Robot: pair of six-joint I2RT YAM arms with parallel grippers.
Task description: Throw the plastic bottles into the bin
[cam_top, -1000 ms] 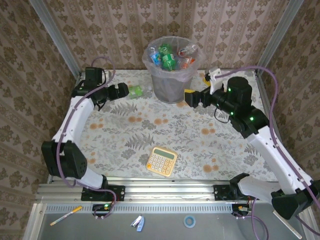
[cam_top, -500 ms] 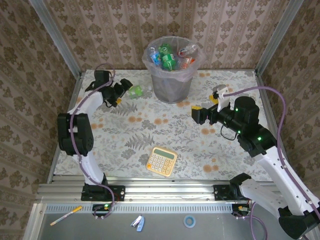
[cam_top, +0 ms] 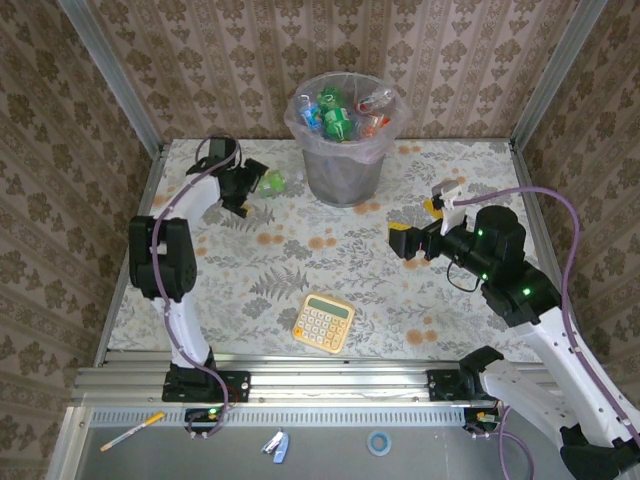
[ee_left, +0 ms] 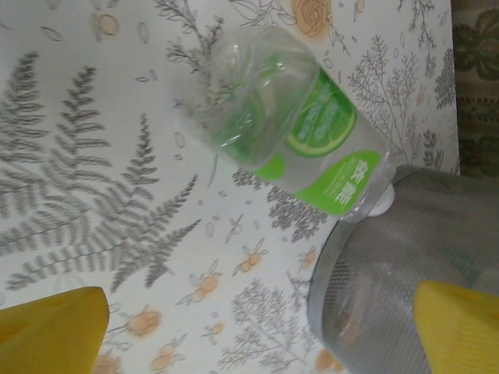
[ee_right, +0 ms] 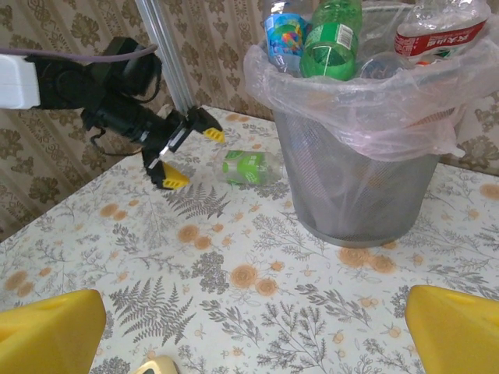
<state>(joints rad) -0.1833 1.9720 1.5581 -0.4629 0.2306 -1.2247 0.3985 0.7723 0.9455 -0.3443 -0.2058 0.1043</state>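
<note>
- Done: the bin [cam_top: 345, 178], a round grey mesh wastebasket with a pinkish liner bag [ee_right: 366, 117], is heaped above its rim with plastic bottles [cam_top: 338, 112]. Green, clear, blue-labelled and red-labelled ones are visible at the top.
- Left: 1 green-labelled clear bottle [cam_top: 271, 182] is seen lying on its side on the desk [cam_top: 230, 285], to the left of the bin. In the left wrist view its white cap end lies just beside the bin's base. Whether the two touch cannot be told.
- No other bottle is seen on the desk. The task is judged nearly complete, with this 1 bottle to be binned.
- Left gripper [cam_top: 250, 188]: it is aimed at the lying bottle from the left. Its jaws stand wide apart and nothing is held. The bottle lies ahead of the yellow fingertips [ee_left: 54, 327], not yet between them.
- Right gripper [cam_top: 402, 240]: it hangs over the desk to the right of the bin, well apart from the bottle. Its jaws are spread wide and empty.
- The yellow calculator [cam_top: 324, 322] lies near the front edge of the desk. It is not part of the task and is to be left in place.
- Step in hand, as judged: the last bottle is being approached for grasping by the left arm.
</note>
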